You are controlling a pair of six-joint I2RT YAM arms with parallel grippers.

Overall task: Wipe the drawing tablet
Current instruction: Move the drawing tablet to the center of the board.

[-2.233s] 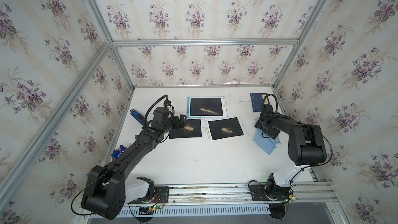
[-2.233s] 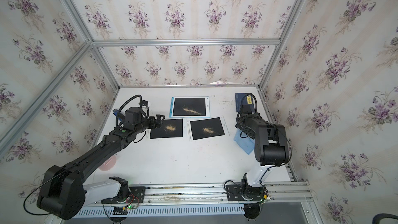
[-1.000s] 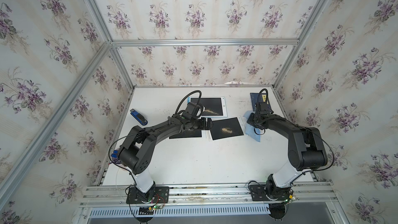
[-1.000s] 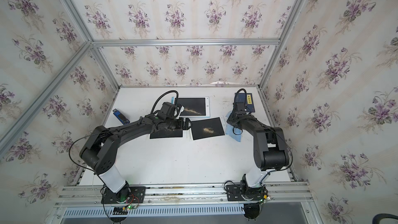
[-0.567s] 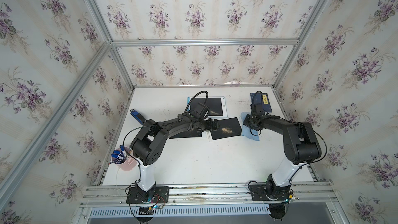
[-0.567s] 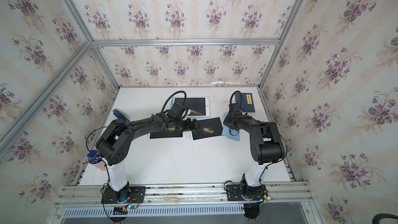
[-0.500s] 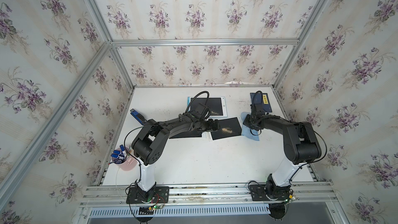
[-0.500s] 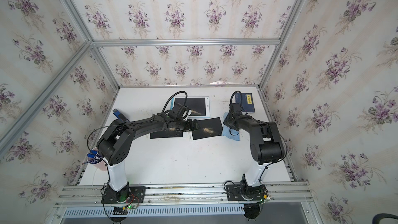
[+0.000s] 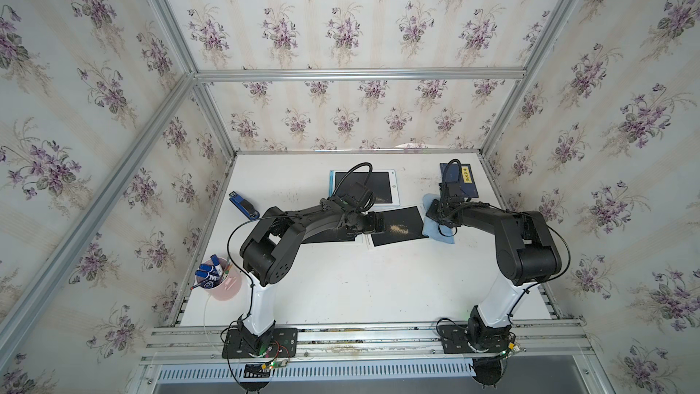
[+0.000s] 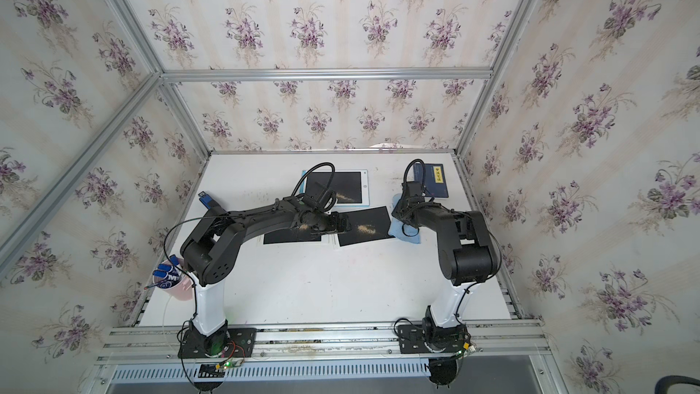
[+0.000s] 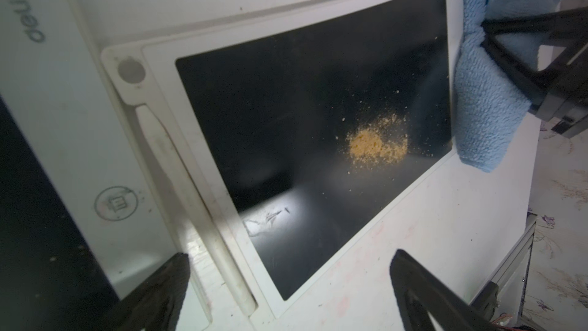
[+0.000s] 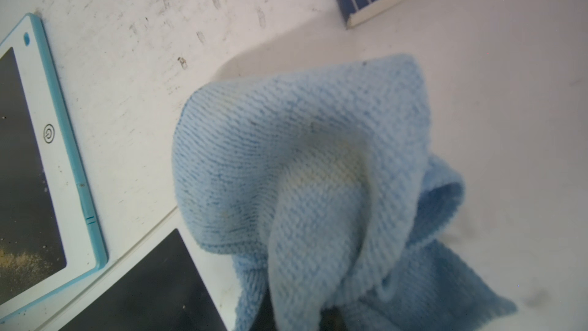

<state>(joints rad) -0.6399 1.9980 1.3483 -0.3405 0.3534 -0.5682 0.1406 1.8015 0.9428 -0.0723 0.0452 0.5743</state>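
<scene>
On the white table point(image 9: 360, 278), the black drawing tablet point(image 11: 302, 106) is dusted yellow; left gripper point(image 11: 289, 254) is spread empty; right gripper point(image 9: 439, 216) is clamped on blue cloth point(image 12: 302, 170).

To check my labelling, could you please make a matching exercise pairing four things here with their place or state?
1 blue cloth
2 pink cup
3 dark blue booklet
4 left pincer

A open, at the powdered tablet
B far right corner of the table
C gripped by the right pincer
D holds markers, near left edge

Pairs: 1-C, 2-D, 3-B, 4-A
</scene>
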